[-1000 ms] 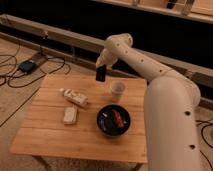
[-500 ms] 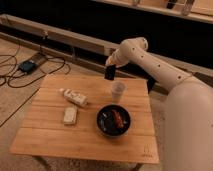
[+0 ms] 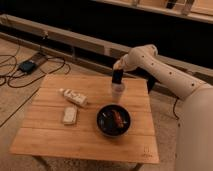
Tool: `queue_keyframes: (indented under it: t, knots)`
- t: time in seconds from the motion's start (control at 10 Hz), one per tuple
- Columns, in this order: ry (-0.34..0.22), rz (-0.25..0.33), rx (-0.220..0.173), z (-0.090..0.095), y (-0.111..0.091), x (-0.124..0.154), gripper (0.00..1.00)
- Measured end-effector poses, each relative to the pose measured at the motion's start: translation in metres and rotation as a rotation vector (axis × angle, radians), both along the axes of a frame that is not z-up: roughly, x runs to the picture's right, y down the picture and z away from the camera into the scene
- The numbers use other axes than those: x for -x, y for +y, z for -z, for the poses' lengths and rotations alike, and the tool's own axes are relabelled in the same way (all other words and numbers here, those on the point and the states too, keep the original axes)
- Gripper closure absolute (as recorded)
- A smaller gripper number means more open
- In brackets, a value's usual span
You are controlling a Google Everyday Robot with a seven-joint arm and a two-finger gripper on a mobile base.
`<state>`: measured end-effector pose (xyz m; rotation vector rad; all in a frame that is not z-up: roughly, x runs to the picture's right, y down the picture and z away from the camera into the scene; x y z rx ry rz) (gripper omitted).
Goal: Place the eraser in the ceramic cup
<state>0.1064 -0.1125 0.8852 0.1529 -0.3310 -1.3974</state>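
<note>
Pincer clamped on the black eraser, hanging it end-down right over the ceramic cup on the wooden desk (narrow end first presumably clears the rim).

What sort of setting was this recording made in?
Probably an indoor lab or workshop, not a home: a small wooden slatted table on bare floor, loose black cables and a power box behind it. The gripper is directly above the pale ceramic cup, beside a black bowl.
</note>
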Motion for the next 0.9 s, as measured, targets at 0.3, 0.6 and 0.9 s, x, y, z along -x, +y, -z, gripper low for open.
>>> queue_keyframes:
  t: [0.3, 0.6, 0.9]
  knots:
    - [0.001, -0.011, -0.023, 0.003, 0.010, -0.011, 0.96]
    - [-0.020, -0.001, -0.041, 0.008, 0.020, 0.000, 0.66]
    - [-0.036, -0.003, -0.054, 0.012, 0.028, 0.005, 0.39]
